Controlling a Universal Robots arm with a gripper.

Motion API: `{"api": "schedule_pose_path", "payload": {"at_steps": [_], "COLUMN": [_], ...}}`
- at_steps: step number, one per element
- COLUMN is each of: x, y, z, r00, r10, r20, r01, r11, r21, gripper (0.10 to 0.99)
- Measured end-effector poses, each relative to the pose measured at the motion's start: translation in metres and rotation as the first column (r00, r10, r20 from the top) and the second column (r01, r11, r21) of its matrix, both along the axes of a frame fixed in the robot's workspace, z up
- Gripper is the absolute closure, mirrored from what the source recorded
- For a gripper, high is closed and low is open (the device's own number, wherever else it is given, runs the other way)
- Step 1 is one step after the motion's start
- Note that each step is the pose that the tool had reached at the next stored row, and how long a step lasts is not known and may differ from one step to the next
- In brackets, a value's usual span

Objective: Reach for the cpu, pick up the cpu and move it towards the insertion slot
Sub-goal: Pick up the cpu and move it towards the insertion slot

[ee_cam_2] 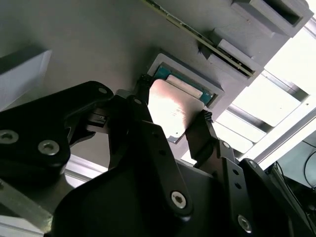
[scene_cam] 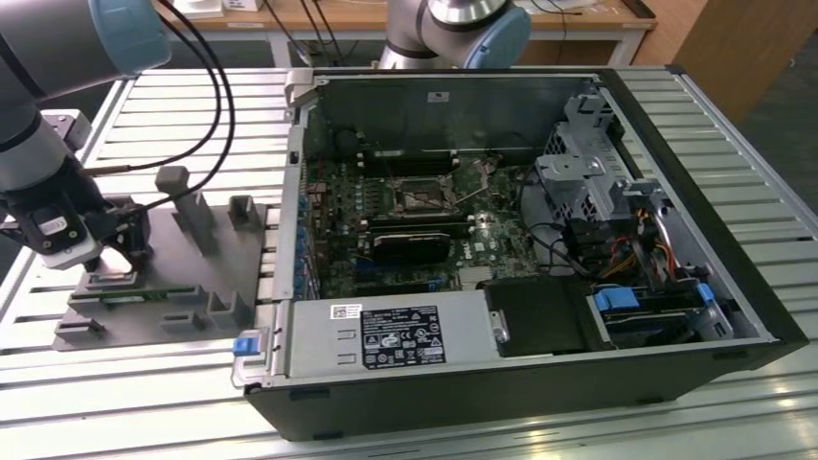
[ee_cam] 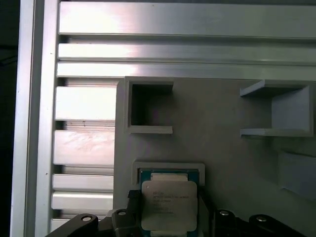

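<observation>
The hand (ee_cam_2: 174, 101) clamps the chip (ee_cam_2: 170, 111), a flat square with a smooth silvery top, by opposite edges between two black fingers (ee_cam_2: 200, 133), just above a raised pocket in the matte grey plastic tray (ee_cam: 222, 138). This is at the exterior view's left on the ribbed metal bench (scene_cam: 153, 402), well apart from the dark, silver-framed socket (scene_cam: 416, 196) on the green board (scene_cam: 335, 225).

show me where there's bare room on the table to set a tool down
Bare slats run between the tray and the exterior view's bottom edge, and past the case on the exterior view's right. The tray is crowded: posts, blocks, and the hand gripping the cpu.
</observation>
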State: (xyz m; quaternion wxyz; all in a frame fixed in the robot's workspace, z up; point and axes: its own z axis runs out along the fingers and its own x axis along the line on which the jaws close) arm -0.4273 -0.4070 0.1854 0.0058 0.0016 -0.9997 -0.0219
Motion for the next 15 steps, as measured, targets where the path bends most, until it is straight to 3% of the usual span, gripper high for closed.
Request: {"api": "schedule_pose_path", "payload": {"at_steps": [8,15], "x": [0.0,0.0], "y": [0.0,0.0], "z": [0.0094,0.0128], "r00": [1.0,1.0], "r10": [0.0,0.0], "r20": [0.0001,0.0001], "r01": [0.0,0.0], "r11": [1.0,1.0], "r21": [0.0,0.0], "gripper": [0.545,0.545]}}
